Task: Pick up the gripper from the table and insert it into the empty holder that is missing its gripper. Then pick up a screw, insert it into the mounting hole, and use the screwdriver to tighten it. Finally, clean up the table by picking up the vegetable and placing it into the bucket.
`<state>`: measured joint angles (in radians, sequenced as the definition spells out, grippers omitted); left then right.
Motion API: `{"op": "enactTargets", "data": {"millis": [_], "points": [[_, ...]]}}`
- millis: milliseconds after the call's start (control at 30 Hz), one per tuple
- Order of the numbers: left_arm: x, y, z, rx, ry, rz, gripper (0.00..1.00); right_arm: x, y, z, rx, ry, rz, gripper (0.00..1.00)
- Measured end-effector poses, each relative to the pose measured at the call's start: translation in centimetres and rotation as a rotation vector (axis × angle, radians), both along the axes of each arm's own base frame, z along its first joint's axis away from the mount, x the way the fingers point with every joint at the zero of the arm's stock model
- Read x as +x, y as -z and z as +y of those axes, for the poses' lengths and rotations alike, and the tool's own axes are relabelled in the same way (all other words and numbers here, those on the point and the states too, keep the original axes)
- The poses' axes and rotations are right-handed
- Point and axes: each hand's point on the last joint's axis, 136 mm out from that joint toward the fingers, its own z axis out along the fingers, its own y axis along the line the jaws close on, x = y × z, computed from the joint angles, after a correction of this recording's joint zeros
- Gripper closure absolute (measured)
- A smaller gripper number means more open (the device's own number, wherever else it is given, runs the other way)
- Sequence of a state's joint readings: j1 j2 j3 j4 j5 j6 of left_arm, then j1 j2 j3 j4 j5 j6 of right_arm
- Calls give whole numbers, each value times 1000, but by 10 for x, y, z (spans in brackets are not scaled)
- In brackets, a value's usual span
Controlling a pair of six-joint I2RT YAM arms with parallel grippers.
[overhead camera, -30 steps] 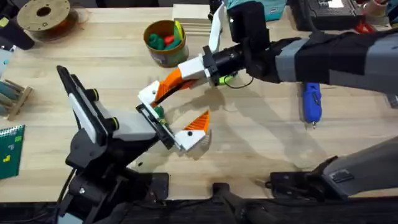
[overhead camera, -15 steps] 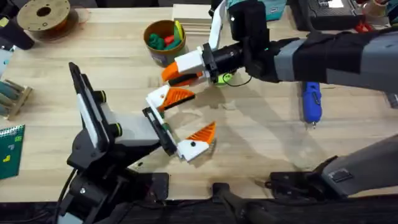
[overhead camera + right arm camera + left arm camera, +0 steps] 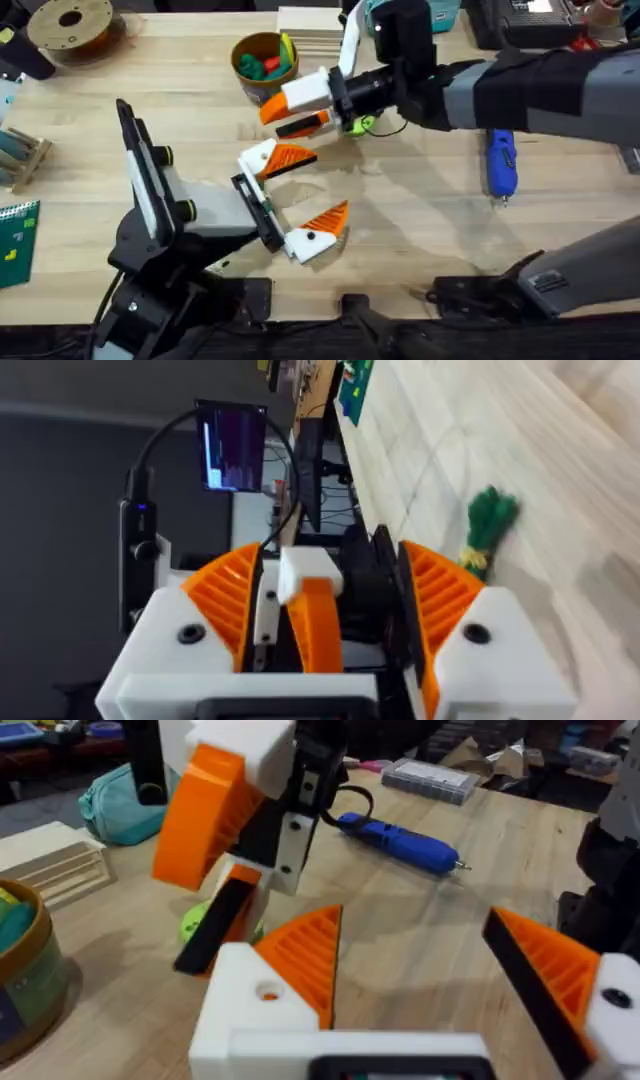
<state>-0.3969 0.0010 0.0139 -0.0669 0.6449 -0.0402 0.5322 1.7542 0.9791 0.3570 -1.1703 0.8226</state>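
Observation:
The orange gripper [image 3: 288,157] [image 3: 305,960] sits on the white holder [image 3: 255,158] [image 3: 255,1010], which is the far finger of my left gripper [image 3: 322,185] [image 3: 412,935]. That gripper is open, and the mounting hole [image 3: 268,992] in the holder is bare. My right gripper [image 3: 270,120] [image 3: 330,555] is rolled on its side and hovers open just beyond, between the holder and the bucket [image 3: 265,68]. The blue screwdriver [image 3: 500,165] [image 3: 400,838] lies at the right. The green vegetable [image 3: 488,520] lies on the table. The screw is out of view.
A lime disc [image 3: 362,125] lies under the right wrist. A filament spool [image 3: 70,25], wooden blocks [image 3: 310,20], a wooden rack [image 3: 20,155] and a green card [image 3: 15,240] line the back and left. Bare wood spreads between the left gripper and the screwdriver.
My right gripper has drawn back from the left gripper's far finger toward the bucket, leaving the orange tip on it. The left arm has shifted slightly right.

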Motion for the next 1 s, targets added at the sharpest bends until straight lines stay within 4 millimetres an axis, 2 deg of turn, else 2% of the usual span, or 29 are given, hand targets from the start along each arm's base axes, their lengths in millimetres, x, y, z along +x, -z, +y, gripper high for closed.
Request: {"op": "enactTargets", "data": {"millis": [200,333,367,533,633,667,700,800,933,1000], "points": [[0,0,0,0,3,0,14,3,13,-27,-41,10,127,271],[-1,0,0,1,4,-2,14,-12,30,-41,-107,-4,234,268],[-1,0,-1,1,7,-2,14,-20,29,-50,-123,-10,241,268],[-1,0,-1,1,8,-2,14,-22,6,-67,-95,8,146,269],[-1,0,-1,1,10,-2,14,-28,2,-65,-86,-15,114,269],[-1,0,-1,1,10,-2,14,-31,3,-63,-87,-28,112,284],[-2,0,-1,1,10,-2,14,-45,6,-52,-91,-80,105,327],[-2,0,-1,1,10,-2,14,-55,7,-44,-90,-116,96,380],[-2,0,-1,1,10,-2,14,-53,7,-45,-93,-109,89,445],[-2,0,-1,1,10,-2,14,-51,8,-47,-94,-101,86,549]]}}
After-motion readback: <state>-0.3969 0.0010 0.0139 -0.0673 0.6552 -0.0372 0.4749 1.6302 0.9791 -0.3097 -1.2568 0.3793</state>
